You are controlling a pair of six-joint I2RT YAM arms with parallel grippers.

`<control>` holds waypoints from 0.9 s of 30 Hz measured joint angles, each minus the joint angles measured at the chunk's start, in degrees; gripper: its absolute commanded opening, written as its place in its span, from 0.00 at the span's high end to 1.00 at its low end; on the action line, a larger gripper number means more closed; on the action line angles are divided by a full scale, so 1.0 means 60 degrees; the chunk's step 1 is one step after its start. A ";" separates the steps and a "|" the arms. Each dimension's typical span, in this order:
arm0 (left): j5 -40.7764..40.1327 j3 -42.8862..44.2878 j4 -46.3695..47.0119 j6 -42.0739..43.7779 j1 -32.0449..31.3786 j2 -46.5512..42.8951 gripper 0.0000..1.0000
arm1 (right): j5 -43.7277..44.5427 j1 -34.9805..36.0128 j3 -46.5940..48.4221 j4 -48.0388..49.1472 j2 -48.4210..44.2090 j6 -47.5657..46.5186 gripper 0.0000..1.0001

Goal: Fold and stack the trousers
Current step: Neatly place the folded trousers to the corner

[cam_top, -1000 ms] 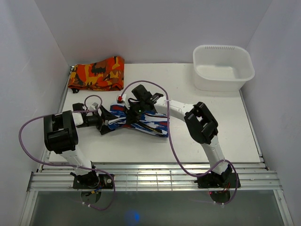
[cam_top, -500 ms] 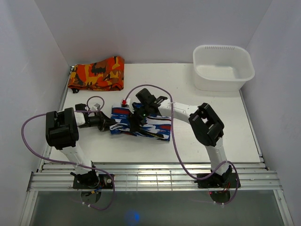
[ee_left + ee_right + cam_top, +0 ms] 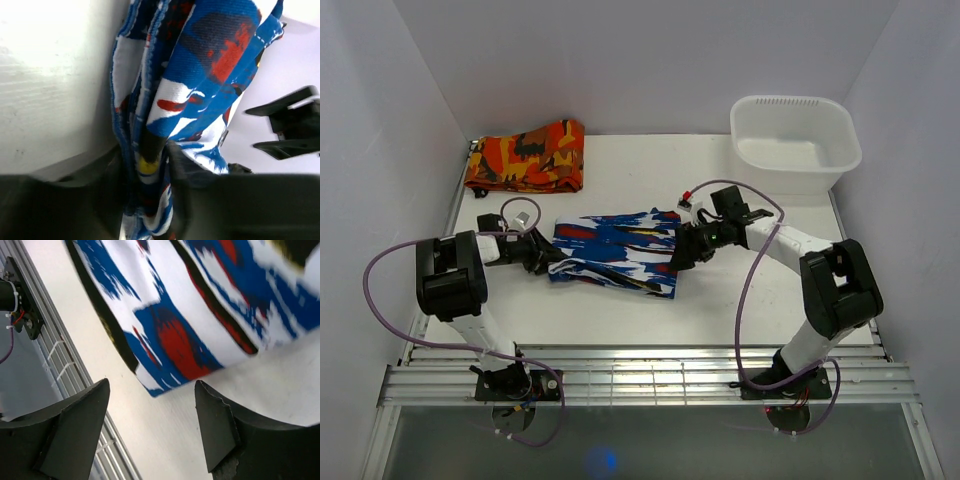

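Trousers (image 3: pixel 615 250) bunch between left gripper's fingertips.

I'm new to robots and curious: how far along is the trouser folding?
The trousers lie folded in a bundle. In hand: the left pincer grips their left end; the right pincer is open beside them. Left: stacking, perhaps onto the folded orange cloth.
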 measured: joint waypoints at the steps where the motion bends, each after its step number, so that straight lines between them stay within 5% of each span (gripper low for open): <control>1: -0.0044 0.0015 0.0022 0.0055 0.0000 0.0000 0.43 | -0.0004 -0.0138 -0.0302 -0.0011 0.0091 0.0219 0.25; 7: 0.0211 -0.0069 0.0226 -0.0011 0.0011 -0.0229 0.35 | -0.0364 -0.1056 -0.1749 0.0929 0.0827 0.1960 0.20; 20: 0.0248 -0.1865 0.0882 -0.0521 0.0022 -0.1749 0.33 | -0.1643 -0.0987 -0.3949 0.7173 0.1366 0.6801 0.28; 23: -0.0047 -0.2269 0.1133 -0.0878 0.0025 -0.2047 0.33 | -0.1512 -0.0794 -0.4269 0.7894 0.1381 0.7391 0.36; 27: -0.0605 -0.2484 0.1523 -0.1242 0.0022 -0.2437 0.31 | -0.1315 -0.0572 -0.4561 0.8415 0.1402 0.7930 0.61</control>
